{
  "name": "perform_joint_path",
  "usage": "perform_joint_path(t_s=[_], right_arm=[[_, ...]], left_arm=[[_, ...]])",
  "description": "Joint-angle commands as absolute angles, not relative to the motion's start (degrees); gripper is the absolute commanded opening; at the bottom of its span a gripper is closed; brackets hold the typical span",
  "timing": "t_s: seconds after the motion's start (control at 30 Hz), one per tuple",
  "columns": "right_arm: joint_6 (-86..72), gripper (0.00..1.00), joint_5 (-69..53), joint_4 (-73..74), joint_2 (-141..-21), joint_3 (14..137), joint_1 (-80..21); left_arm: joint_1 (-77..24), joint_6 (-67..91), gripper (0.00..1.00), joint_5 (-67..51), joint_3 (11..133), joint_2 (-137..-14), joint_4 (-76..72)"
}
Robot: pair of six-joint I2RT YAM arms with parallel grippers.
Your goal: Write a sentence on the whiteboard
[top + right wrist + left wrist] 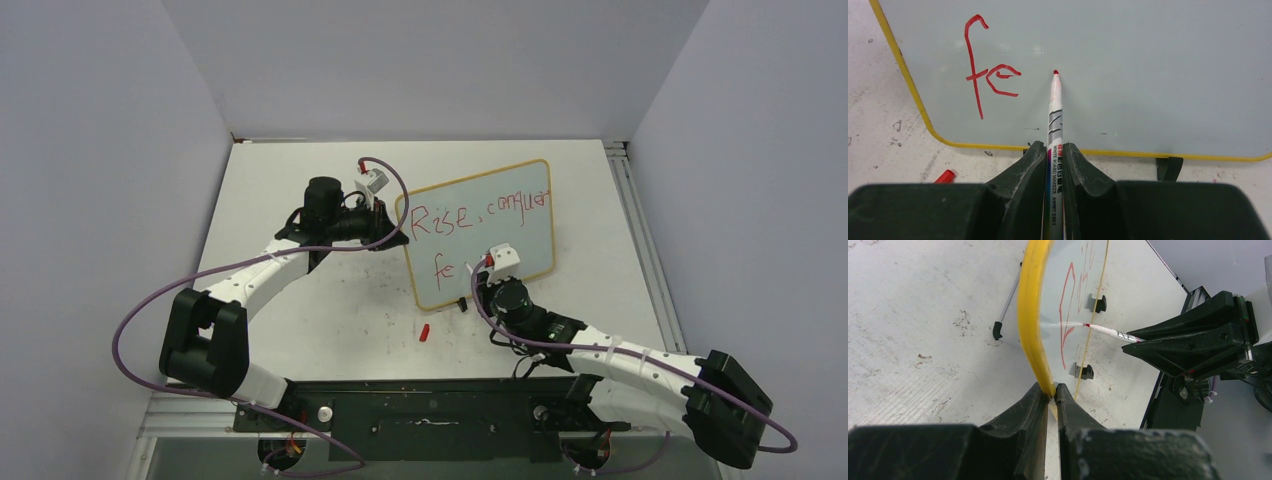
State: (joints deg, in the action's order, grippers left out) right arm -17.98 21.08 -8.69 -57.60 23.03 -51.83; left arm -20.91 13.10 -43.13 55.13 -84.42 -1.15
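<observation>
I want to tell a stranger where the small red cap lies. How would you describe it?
Find the yellow-framed whiteboard on the white table. Just in front of its near edge, the red cap lies on the tabletop. It is the only loose red thing: the other red is lettering on the board, the tip of the marker in the right gripper and the cable plugs on the two wrist cameras.

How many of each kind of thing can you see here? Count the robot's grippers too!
Rounded rectangular whiteboard with yellow frame: 1
White marker with red tip: 1
Small red plastic cap: 1
Black two-finger grippers (left gripper, right gripper): 2
Total: 5
</observation>
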Motion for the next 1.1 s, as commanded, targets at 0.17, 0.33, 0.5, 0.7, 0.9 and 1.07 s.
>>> perform_joint_path(t_s=[0.17, 0.33, 0.5, 0.7, 0.9, 1.07], right_arm=[[-16.28, 0.05, 19.22, -14.14, -59.28, 25.49, -51.33], [-16.43, 0.05, 18.27, -13.9, -59.67, 25.45, -51.32], [-17.74, 0.05, 17.5, -13.43, -59.01, 23.92, -51.55], [-19.7, 0.05, 17.88, -12.09, -57.44, 21.69, -52.51], [-20.8, 0.05, 18.17, -11.29, -57.18, 20.83, -53.4], [-21.63, 0.05, 20.47, -10.06, -57.28, 20.86, -53.7]], left_arm=[[-21.01, 12.48, 0.0, -44.45, 57.25, -82.46, -3.12], [-21.01, 12.48, 0.0, -44.47, 57.31, -82.52, -3.09], [-21.01, 12.48, 0.0, -44.46, 57.34, -82.39, -3.1], [-21.01, 12.48, 0.0, -44.43, 57.37, -82.49, -3.22], [-21.0, 12.48, 0.0, -44.41, 57.39, -82.51, -3.12], [-21.01, 12.5, 0.0, -44.47, 57.29, -82.44, -3.2]])
